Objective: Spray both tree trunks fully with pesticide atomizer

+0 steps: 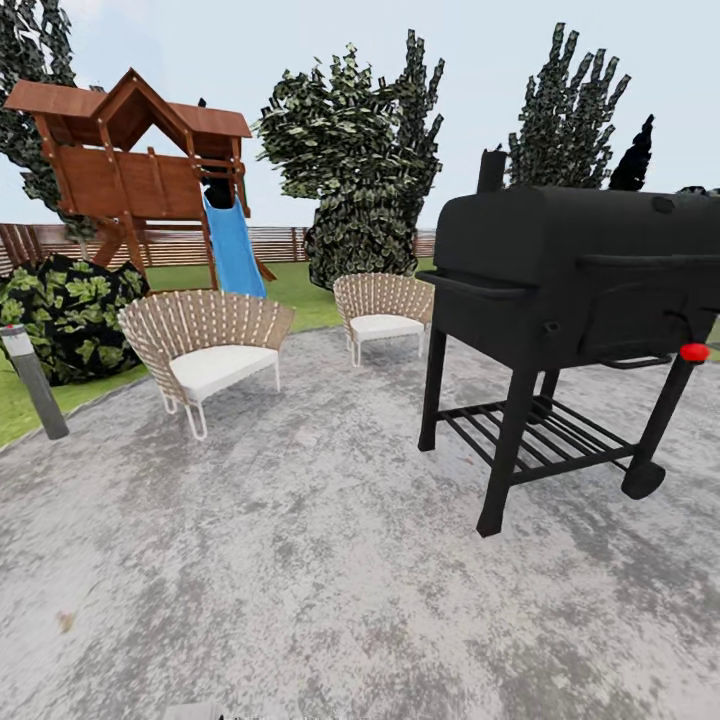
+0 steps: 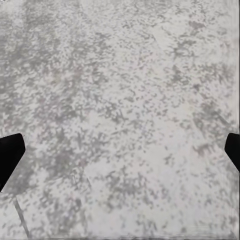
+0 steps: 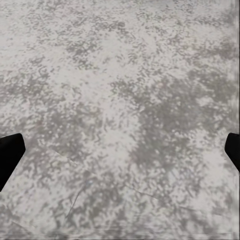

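Both pincers, left pincer [image 2: 120,150] and right pincer [image 3: 120,150], hang spread and empty over mottled grey paving [image 1: 300,560], the atomizer's whereabouts unknown, so driving on risks clipping the black metal barbecue grill [image 1: 570,290]

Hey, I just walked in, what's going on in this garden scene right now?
The robot is on the grey paving of a garden and handles nothing yet. Ahead stand a black barbecue grill, two wicker chairs, a wooden play tower with a blue slide, and the slat fence behind. Both wrist views look down on bare paving; the left claw and right claw are open and empty.
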You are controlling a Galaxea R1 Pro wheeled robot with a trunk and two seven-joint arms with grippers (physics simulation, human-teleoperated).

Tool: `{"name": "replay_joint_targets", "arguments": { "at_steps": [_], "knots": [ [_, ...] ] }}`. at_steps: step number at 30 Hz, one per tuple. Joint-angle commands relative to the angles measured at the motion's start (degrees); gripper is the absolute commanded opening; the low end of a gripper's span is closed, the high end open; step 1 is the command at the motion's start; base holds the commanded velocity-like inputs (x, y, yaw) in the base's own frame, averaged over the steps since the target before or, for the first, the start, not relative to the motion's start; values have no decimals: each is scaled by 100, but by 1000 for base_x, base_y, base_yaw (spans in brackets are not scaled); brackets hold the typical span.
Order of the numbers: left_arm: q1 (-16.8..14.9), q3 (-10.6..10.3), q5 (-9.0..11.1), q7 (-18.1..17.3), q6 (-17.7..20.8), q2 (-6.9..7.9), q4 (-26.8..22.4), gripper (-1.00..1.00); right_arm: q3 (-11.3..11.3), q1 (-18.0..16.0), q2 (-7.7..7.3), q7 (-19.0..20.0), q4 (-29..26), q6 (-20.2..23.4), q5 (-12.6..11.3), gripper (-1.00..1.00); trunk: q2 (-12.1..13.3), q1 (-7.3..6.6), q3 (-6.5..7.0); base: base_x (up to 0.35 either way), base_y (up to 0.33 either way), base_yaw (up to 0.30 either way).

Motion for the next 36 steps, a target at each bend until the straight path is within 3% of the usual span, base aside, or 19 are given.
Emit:
{"name": "replay_joint_targets", "arguments": {
  "at_steps": [1, 24, 36],
  "knots": [
    [1, 0, 0, 1, 0, 0, 2, 100, 1, 0, 0, 0, 0, 0, 0, 100, 0, 0, 0, -269, 0, -300],
    [1, 0, 0, -1, 0, -1, 6, 100, -4, 0, -2, 0, -9, -9, -3, 100, 0, 0, 0, -330, 2, -300],
    [2, 0, 0, -1, 0, -1, 7, 100, -4, 0, 0, 0, -9, -9, -1, 100, 0, 0, 0, -319, 104, -300]
  ]
}}
